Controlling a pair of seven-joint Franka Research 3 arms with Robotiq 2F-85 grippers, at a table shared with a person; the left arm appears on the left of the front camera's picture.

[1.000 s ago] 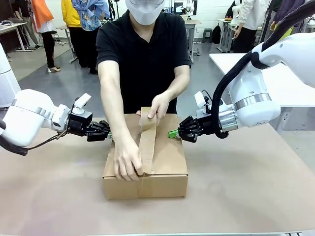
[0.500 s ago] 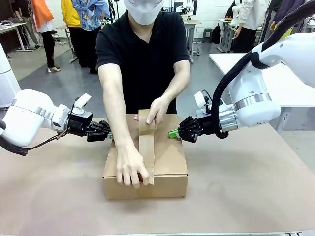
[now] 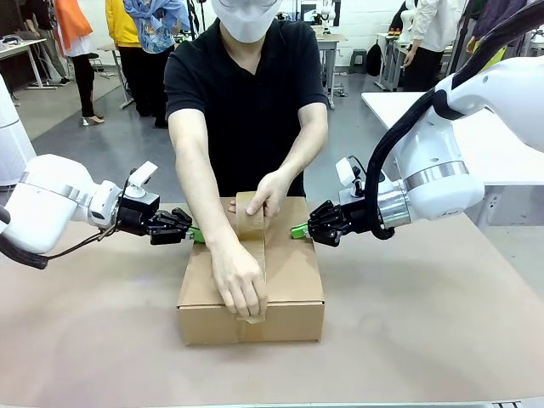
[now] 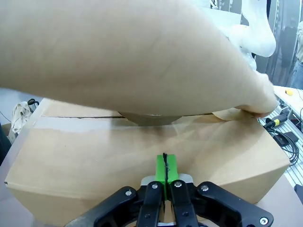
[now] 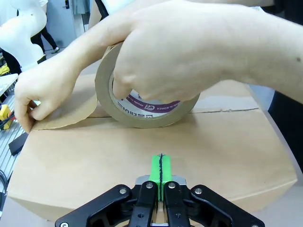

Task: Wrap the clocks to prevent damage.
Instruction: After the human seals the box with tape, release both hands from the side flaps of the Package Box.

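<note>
My left gripper [image 3: 194,234] and right gripper [image 3: 298,230], both pressed together, flank the cardboard box [image 3: 293,280]; a person's hand [image 3: 240,279] smooths tape [image 3: 252,229].

Closed jaws of the left gripper [image 4: 164,171] touch the box [image 4: 94,161] — forearm [image 4: 118,52] above.

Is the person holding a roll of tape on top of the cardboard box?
Yes, in the right wrist view the person's hand grips a brown tape roll resting on the top of the cardboard box.
</note>
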